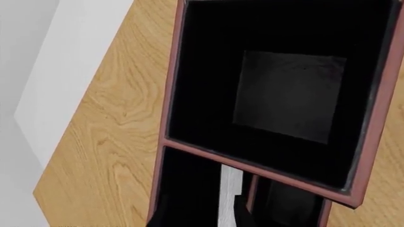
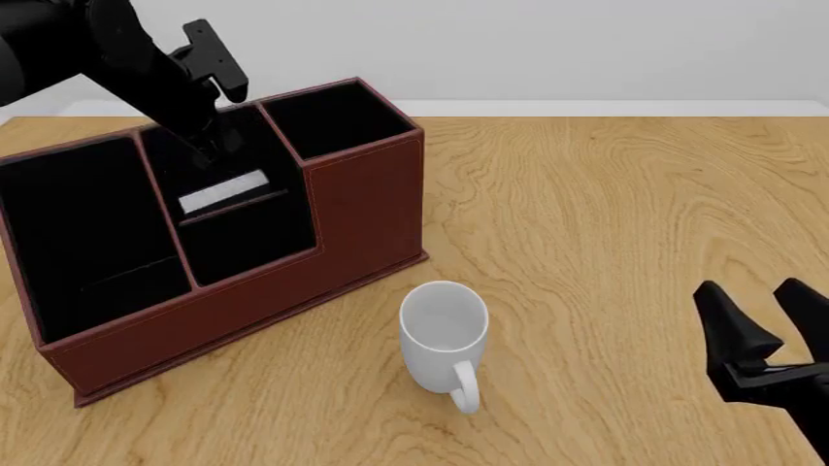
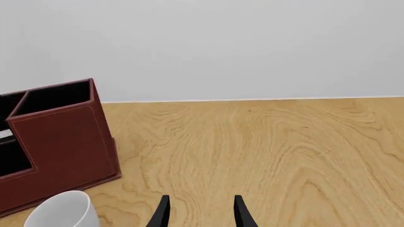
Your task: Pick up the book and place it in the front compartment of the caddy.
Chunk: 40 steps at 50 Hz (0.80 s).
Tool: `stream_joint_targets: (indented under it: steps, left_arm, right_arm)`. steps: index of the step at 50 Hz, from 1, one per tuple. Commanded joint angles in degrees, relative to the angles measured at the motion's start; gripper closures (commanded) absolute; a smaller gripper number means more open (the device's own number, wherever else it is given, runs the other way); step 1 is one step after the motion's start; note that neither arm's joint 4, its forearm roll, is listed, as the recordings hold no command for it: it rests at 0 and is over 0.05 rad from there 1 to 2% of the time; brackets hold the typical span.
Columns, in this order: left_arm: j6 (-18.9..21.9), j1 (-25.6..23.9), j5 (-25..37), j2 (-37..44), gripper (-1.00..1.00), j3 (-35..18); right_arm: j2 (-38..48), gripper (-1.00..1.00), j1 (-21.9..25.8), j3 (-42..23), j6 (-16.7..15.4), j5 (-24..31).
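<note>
Book sits inside the caddy, in the back middle compartment (white page edges up). Left gripper above it, jaws hidden, can't tell. Right gripper spread apart, holding nothing.

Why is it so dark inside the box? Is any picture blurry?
Front view: the caddy has black lining, so only the book's white pages stand out. Left wrist view: the cells look almost pure black. Right wrist view: even light, no glare. All three pictures look sharp.
</note>
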Motion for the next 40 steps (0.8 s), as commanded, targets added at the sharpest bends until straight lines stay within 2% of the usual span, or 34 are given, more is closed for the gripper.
stream_joint_targets:
  steps: [1,15,22,29,33,38,40]
  left_arm:
    - [0.14,0.20,-0.16,-0.23,-1.00,0.20]
    - [0.61,0.26,1.01,-2.68,-1.00,0.12]
    - [0.58,-0.37,3.28,-5.50,-1.00,-1.04]
    - [2.15,-0.41,3.71,-10.98,-1.00,1.87]
    - [0.66,-2.06,4.94,-11.87,-1.00,0.28]
    - [1.43,-1.78,4.79,-13.87,-1.00,2.01]
    - [0.89,-2.51,5.30,-14.05,-1.00,0.97]
  right_arm:
    - [0.67,-1.00,0.11,0.00,-0.05,-0.61]
    - [0.12,-1.00,0.20,0.00,-0.14,-0.37]
    - [-2.76,-1.00,0.36,0.00,-0.19,1.92]
    - [-6.71,-1.00,0.64,0.00,-0.23,5.17]
    - [-7.91,-1.00,0.61,0.00,-0.18,6.17]
    - [-8.86,-1.00,0.70,-0.01,-0.38,7.13]
    - [-8.96,-1.00,0.68,-0.01,-0.35,7.17]
